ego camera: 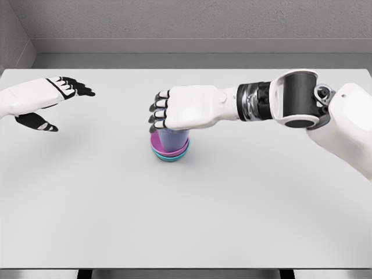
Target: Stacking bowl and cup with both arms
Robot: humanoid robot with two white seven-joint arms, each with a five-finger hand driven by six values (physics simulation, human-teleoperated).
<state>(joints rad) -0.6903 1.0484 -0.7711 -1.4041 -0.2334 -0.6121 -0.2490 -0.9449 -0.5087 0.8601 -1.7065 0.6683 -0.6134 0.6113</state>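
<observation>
Right hand (185, 108) curled, apparently gripping cup (173, 139) inside stacked bowls (170, 153).

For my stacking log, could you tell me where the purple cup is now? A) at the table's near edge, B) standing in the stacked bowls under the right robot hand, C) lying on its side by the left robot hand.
B: the purple cup stands upright inside the pink bowl, which nests in the teal bowl, with the right robot hand curled over its top.

Colours on the pale grey counter (186, 221)
Lavender cup (173, 138), pink bowl (157, 143) over teal bowl (171, 157); white hands, black fingers (157, 119).
</observation>
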